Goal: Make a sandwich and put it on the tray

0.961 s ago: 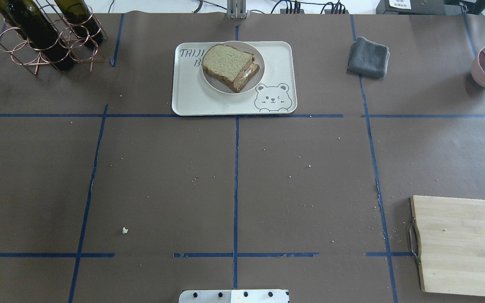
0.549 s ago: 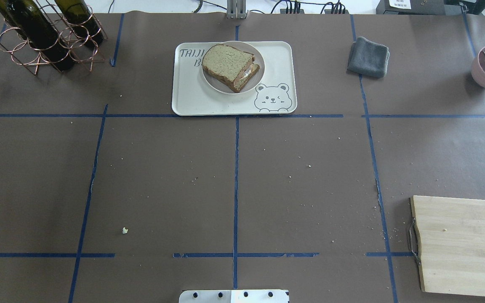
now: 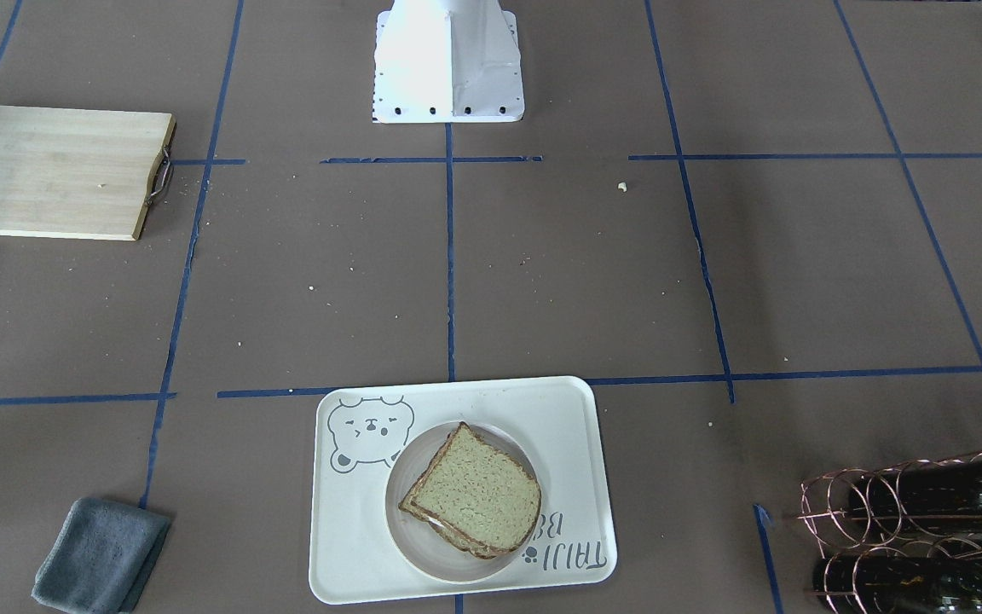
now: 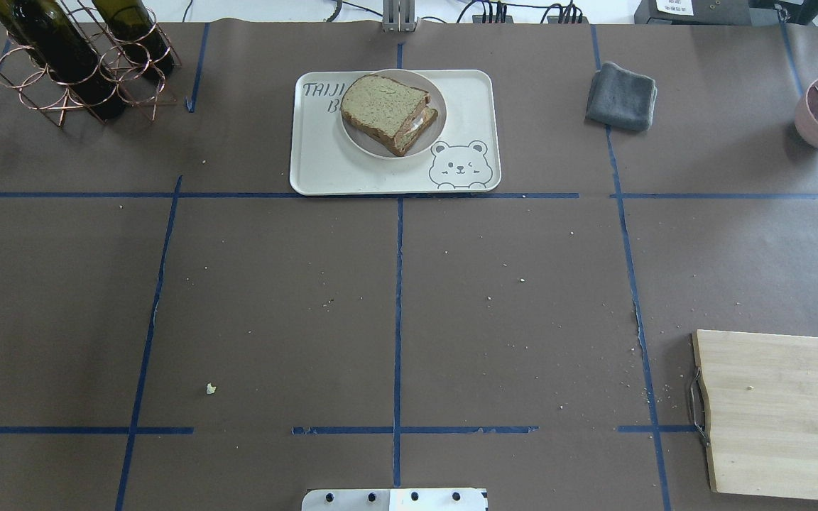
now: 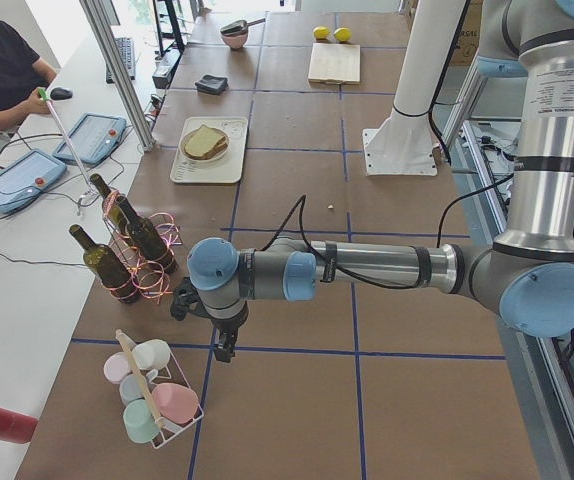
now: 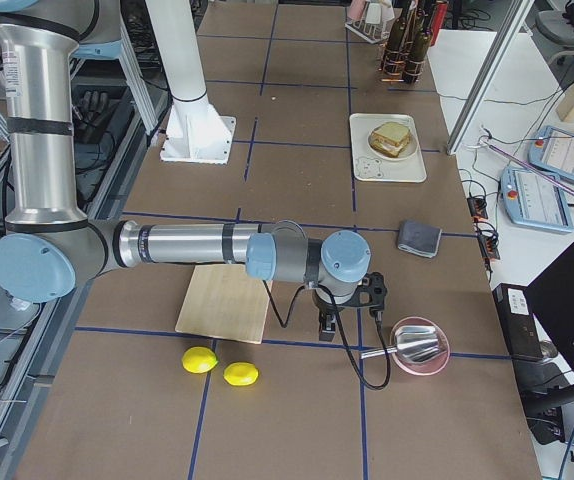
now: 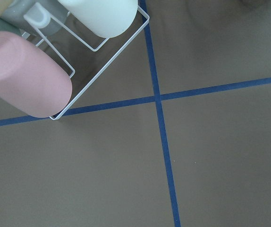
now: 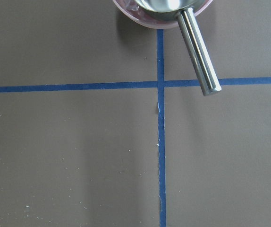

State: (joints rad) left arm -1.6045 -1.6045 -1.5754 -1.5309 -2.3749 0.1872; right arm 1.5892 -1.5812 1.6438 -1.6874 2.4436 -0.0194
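Two risks if you swing carelessly: left gripper (image 5: 225, 345), opening untellable, clips the mugs (image 7: 24, 75); right gripper (image 6: 324, 325), likewise, the bowl (image 4: 814, 135).

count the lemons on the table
2. The first lemon and the second lemon lie side by side just past the cutting board; none looks hidden.

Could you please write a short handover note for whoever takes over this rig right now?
Left gripper: above the table beside the pastel cups; open or shut cannot be told.
Right gripper: above the table near the pink bowl; likewise cannot be told.
Things: the sandwich of greenish-tan, dark-crusted bread slices lies assembled on a small round white plate, which stands on the cream-white rectangular bear tray.
Done: sandwich made and on the tray.
Left: apparently nothing.
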